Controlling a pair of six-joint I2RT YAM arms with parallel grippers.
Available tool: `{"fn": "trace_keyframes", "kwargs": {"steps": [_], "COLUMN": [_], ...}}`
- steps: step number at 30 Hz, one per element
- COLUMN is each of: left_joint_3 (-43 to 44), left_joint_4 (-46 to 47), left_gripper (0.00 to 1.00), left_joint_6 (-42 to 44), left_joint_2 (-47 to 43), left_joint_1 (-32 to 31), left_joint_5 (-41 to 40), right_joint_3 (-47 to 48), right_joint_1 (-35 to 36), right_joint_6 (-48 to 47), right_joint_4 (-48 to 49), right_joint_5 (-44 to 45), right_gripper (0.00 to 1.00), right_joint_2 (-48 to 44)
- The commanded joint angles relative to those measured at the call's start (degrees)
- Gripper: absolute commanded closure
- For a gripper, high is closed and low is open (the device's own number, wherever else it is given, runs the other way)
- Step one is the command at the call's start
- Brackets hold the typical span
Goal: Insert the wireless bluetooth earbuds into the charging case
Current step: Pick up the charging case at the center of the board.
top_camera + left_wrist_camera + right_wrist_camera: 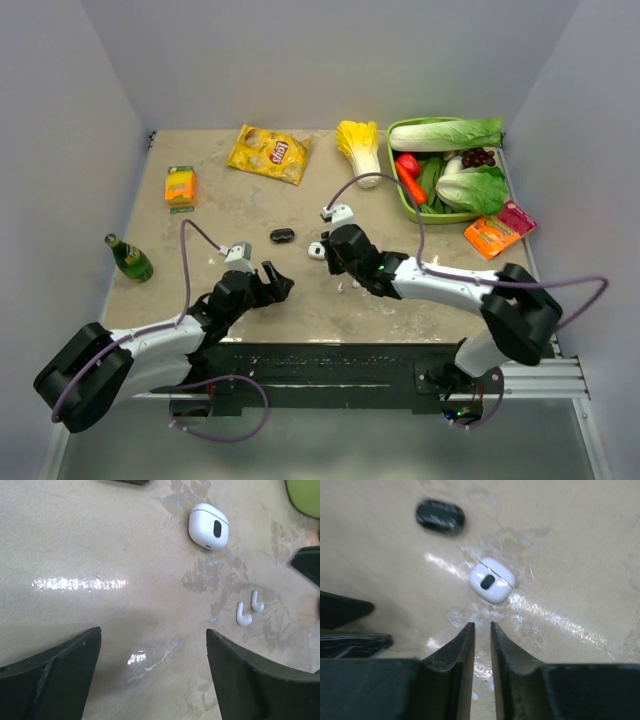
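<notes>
Two white earbuds (244,615) lie side by side on the table, right of my left gripper (152,645), which is open wide over bare tabletop. The white charging case (209,526) lies lid-shut beyond them, with a dark oval mark on top. In the right wrist view the same white case (492,580) sits just ahead of my right gripper (482,626), whose jaws stand a narrow gap apart with nothing between them. A black case (440,516) lies farther off to the left. From above, the white case (316,250) is at the right gripper's tip (322,250).
A chips bag (268,153), an orange box (180,185) and a green bottle (130,258) lie to the left. A napa cabbage (360,145), a green basket (405,200) of vegetables and an orange packet (498,230) are at the back right.
</notes>
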Motion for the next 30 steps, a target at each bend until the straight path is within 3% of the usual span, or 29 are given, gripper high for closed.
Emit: {"fn": "trace_keyframes", "kwargs": {"steps": [1, 2, 4, 8, 11, 16, 21, 22, 30], "left_joint_3": [-0.5, -0.8, -0.5, 1.7, 2.9, 19.2, 31.5, 35.5, 50.0], "left_joint_4": [6.1, 7.0, 7.6, 8.7, 12.6, -7.4, -21.0, -22.3, -32.7], "left_gripper": [0.07, 0.01, 0.0, 0.0, 0.13, 0.17, 0.11, 0.0, 0.0], "left_joint_6": [-4.3, -6.8, -10.0, -5.9, -0.9, 6.0, 11.2, 12.0, 18.1], "left_joint_2": [2.1, 2.0, 2.1, 4.9, 6.3, 10.6, 16.0, 19.1, 35.5], "left_joint_1": [-0.2, -0.1, 0.5, 1.1, 1.1, -0.9, -3.1, -3.6, -7.1], "left_joint_5": [-2.8, -3.3, -3.3, 0.5, 3.1, -2.4, -11.2, -11.9, -16.0], "right_joint_3": [-1.7, -2.3, -4.0, -4.7, -4.8, -6.7, -4.9, -4.4, -3.4], "right_joint_1": [0.1, 0.1, 0.1, 0.1, 0.1, 0.1, 0.1, 0.1, 0.1], "right_joint_6": [-0.7, -0.7, -0.8, 0.3, 2.5, 2.9, 2.5, 2.5, 1.6], "right_joint_4": [1.8, 2.3, 3.5, 2.0, -0.9, -3.9, -8.8, -9.8, -13.7], "right_joint_5": [1.8, 1.8, 1.3, 1.0, 1.8, 3.6, 2.6, 2.3, 1.4], "right_gripper": [0.7, 0.66, 0.57, 0.48, 0.45, 0.44, 0.44, 0.44, 0.44], "right_joint_2": [-11.4, -13.6, -18.6, -23.8, -27.2, -32.8, -36.7, -36.9, -43.0]}}
